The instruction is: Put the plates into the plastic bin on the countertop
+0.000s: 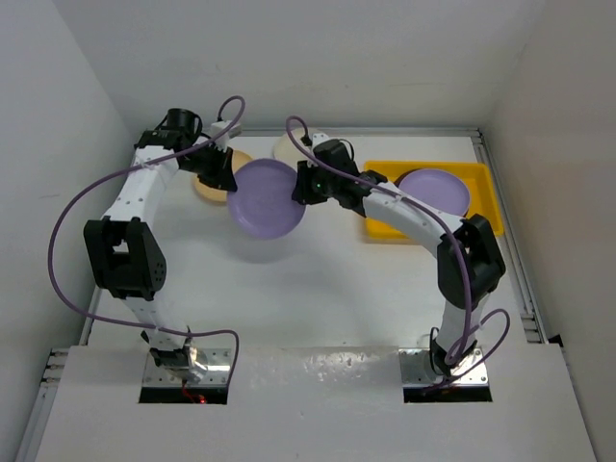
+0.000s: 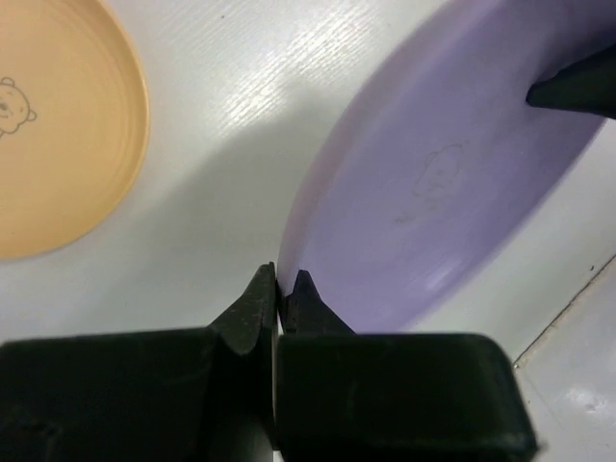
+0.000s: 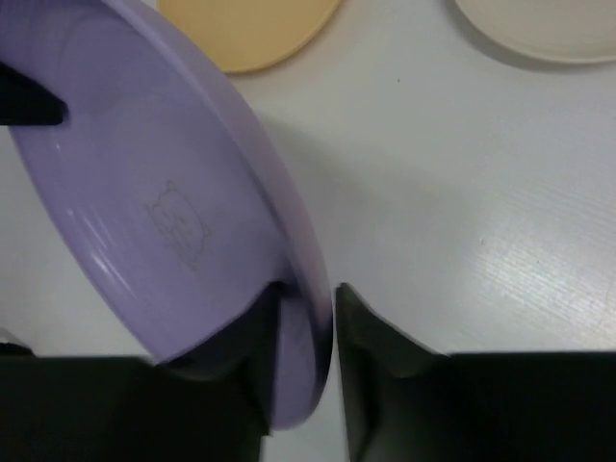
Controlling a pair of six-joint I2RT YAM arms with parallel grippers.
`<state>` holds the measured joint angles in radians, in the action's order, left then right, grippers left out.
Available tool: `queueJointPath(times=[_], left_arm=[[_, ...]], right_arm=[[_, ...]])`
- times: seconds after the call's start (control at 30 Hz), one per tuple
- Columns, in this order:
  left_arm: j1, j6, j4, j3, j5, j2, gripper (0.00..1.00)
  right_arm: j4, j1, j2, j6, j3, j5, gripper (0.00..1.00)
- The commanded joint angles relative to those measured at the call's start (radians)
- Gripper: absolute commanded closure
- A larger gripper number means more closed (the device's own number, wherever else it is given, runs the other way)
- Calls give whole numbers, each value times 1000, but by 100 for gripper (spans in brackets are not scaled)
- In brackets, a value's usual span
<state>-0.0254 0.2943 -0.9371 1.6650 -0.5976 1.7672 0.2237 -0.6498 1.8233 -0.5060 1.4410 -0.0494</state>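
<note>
A lavender plate [image 1: 267, 199] hangs tilted above the countertop [image 1: 318, 279], between my two grippers. My left gripper [image 1: 229, 183] is shut on its left rim; in the left wrist view the jaws [image 2: 279, 284] pinch the plate's edge [image 2: 452, 173]. My right gripper [image 1: 301, 185] straddles the right rim [image 3: 144, 192]; in the right wrist view [image 3: 308, 298] the jaws stand either side of the rim with a thin gap on the outer side. The yellow plastic bin [image 1: 481, 178] at the right holds a second lavender plate [image 1: 434, 190].
A peach-orange plate [image 1: 204, 192] lies on the counter under my left gripper, also in both wrist views [image 2: 58, 125] [image 3: 250, 29]. A cream plate [image 1: 286, 147] lies at the back [image 3: 549, 24]. White walls bound the counter.
</note>
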Motion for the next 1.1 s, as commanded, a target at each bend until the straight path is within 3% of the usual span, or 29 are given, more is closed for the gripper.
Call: queueJointPath(times=[0.0, 0.1, 0.2, 0.27, 0.33, 0.37, 0.43, 0.6, 0.8, 0.87, 1.07], left_arm=[[-8, -24, -9, 36, -117, -17, 100], [-19, -6, -19, 36, -128, -8, 100], [-19, 5, -19, 45, -114, 5, 100], [-19, 5, -19, 55, -101, 14, 93], [-28, 5, -19, 74, -100, 34, 67], [-28, 5, -19, 75, -100, 34, 40], [-28, 5, -19, 96, -81, 43, 2], [-2, -33, -5, 143, 25, 54, 0], [67, -89, 29, 144, 234, 44, 0], [79, -89, 29, 116, 245, 44, 0], [108, -89, 38, 93, 225, 83, 0]], right_arm=[[-93, 10, 13, -60, -13, 7, 82], [-144, 38, -2, -110, -50, 3, 100], [-176, 61, -36, -126, -100, 19, 100], [-173, 68, -56, -124, -120, 25, 100], [-175, 90, -73, -127, -134, 22, 100], [-172, 98, -76, -128, -139, 20, 100], [-165, 114, -97, -137, -151, 23, 100], [-126, 240, -177, -201, -218, 32, 100], [150, 629, -292, -255, -257, 161, 100], [195, 764, -332, -262, -292, 157, 100], [220, 941, -337, -255, -323, 102, 100]])
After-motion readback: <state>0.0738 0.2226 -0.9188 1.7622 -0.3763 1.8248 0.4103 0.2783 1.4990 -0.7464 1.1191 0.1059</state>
